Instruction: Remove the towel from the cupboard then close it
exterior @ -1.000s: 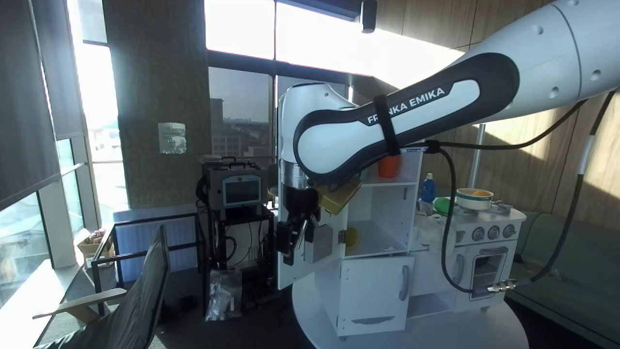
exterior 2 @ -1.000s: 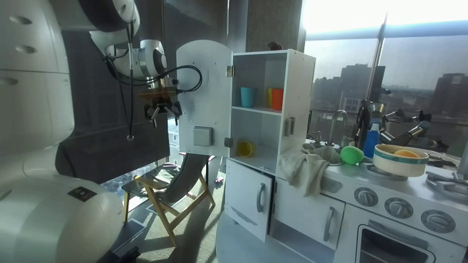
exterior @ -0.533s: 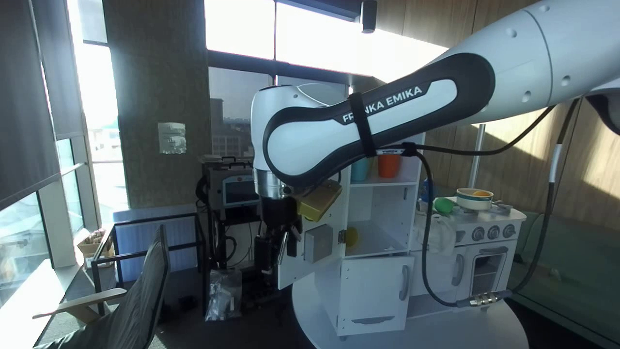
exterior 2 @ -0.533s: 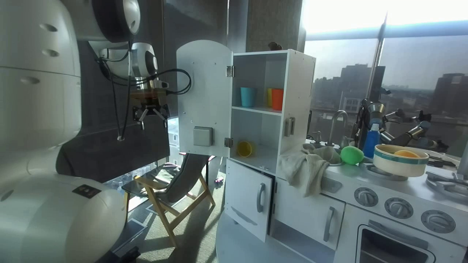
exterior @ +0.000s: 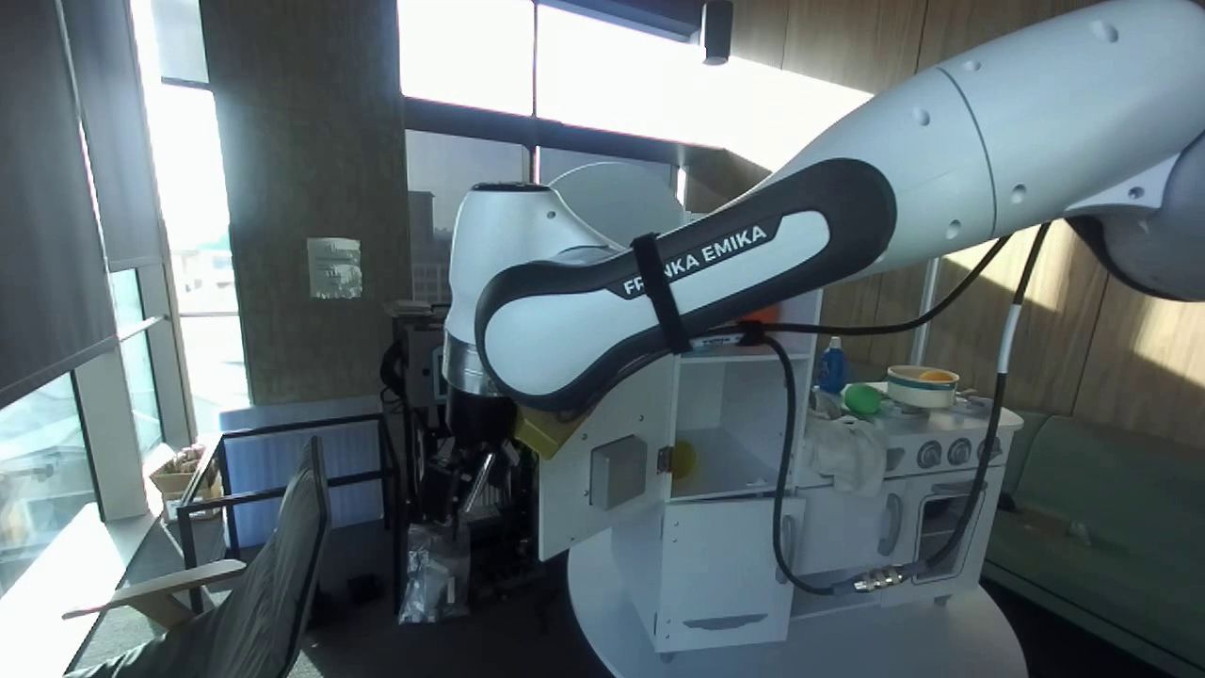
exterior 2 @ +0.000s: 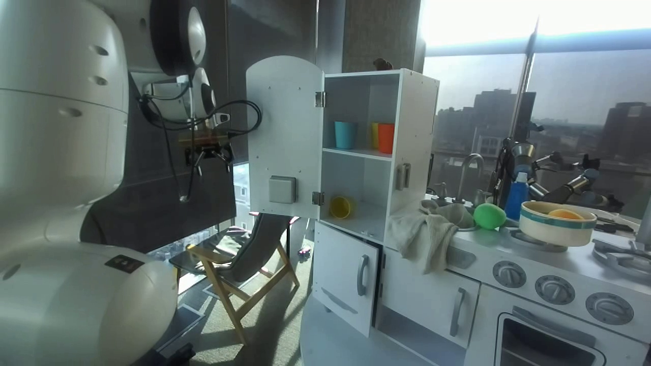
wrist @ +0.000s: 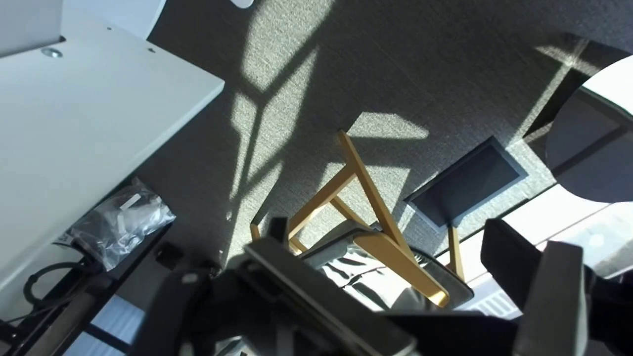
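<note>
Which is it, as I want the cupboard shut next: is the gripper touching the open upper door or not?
Apart. In an exterior view, a clear gap shows between the open gripper and the free edge of the upper door.

This looks like a robotics lab in an office-style lounge: a white-and-black robot arm (exterior: 565,339) lettered FRANKA EMIKA shares the room with a tall white toy-kitchen cabinet (exterior 2: 418,122) and a shorter white toy stove (exterior 2: 552,267). In an exterior view, a black-and-silver jointed arm (exterior 2: 582,180) shows at far right. Grey carpet (wrist: 405,69), a dark, wooden-framed lounge chair (exterior 2: 259,244) at left, a long green bench (exterior: 1101,527) at right and large far windows (exterior 2: 473,76) onto city buildings (exterior 2: 501,114) suggest an office.
</note>
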You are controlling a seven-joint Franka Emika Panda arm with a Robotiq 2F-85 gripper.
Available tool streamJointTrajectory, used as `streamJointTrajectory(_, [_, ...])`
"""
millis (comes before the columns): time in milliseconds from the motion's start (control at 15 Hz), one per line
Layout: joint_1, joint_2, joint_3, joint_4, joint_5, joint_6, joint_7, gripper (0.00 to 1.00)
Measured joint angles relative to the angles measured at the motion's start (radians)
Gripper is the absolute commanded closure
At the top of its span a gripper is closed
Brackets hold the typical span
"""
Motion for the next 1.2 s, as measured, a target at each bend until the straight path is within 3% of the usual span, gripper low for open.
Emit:
streamJointTrajectory(333, [0.023, 0.014, -0.032, 0.000, -0.172, 0.132, 0.106, 0.00])
streamJointTrajectory(800, [0.054, 0.016, -0.114, -0.024, -0.637, 0.180, 0.276, 0.00])
streamJointTrajectory(1000, [0.051, 0.015, -0.133, -0.057, -0.818, 0.163, 0.354, 0.00])
streamJointTrajectory(1200, [0.048, 0.008, -0.130, -0.093, -0.883, 0.072, 0.425, 0.00])
